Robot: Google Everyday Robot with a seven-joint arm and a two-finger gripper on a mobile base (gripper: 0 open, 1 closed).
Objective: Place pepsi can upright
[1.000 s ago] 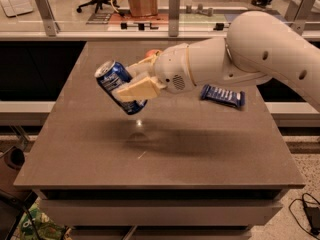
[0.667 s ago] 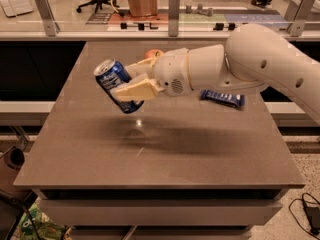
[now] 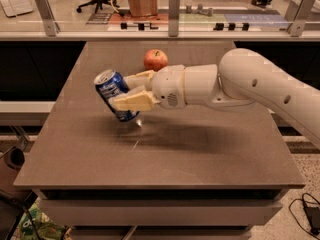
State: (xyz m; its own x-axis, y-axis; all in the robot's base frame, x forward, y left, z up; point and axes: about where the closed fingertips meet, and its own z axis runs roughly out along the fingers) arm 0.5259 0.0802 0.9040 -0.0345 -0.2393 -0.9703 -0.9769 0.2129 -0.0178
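The pepsi can (image 3: pixel 114 94) is blue with white print and a silver top. It is held above the brown table (image 3: pixel 90 149), tilted with its top leaning to the upper left. My gripper (image 3: pixel 124 90) reaches in from the right on the white arm and is shut on the can, one cream finger (image 3: pixel 131 101) in front of it and the other behind. The can's lower end hangs just above the tabletop, left of centre.
A red apple (image 3: pixel 155 60) sits on the table behind the gripper. The white arm (image 3: pixel 260 89) spans the right half of the table. A glass partition and a counter with a brown box stand beyond the far edge.
The arm has lowered a little and now covers the flat blue wrapper that lay on the right. The can stands a little less tilted, and the apple shows more fully behind the gripper.
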